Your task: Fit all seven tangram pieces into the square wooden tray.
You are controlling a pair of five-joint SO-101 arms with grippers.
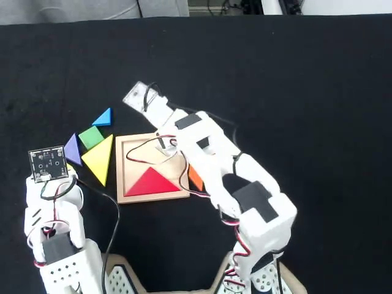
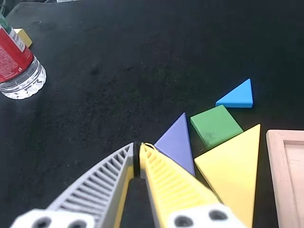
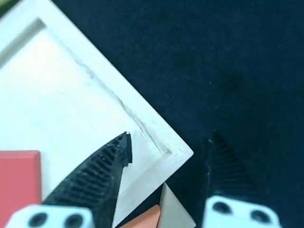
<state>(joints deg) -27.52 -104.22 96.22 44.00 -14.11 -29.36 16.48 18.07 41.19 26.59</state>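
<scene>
Black counter (image 1: 294, 73) bears the square wooden tray (image 1: 130, 174). Right gripper (image 3: 169, 137): fingers apart, straddling a tray corner. Left gripper (image 2: 137, 151): fingers together, left of the tray. Red triangle (image 1: 150, 182) lies inside the tray. Yellow triangle (image 1: 100, 158), green square (image 1: 90, 136), purple triangle (image 1: 73, 149) and blue triangle (image 1: 104, 117) lie left of it. Orange piece (image 1: 195, 177) sits at its right edge.

Your right gripper (image 3: 170, 142) stands spread across the corner of the wooden tray (image 3: 118, 88), at the centre of the frame. One dark fingertip (image 3: 122, 145) hangs over the tray floor just inside the rim, the other over the black tablecloth (image 3: 237, 57) outside it. At the frame's edge, a red piece (image 3: 19, 178) lies in the tray. An orange piece (image 3: 145, 219) sits just outside the rim, between the fingers. The pale wedge (image 3: 173, 209) touching it may be its own lit side.
</scene>
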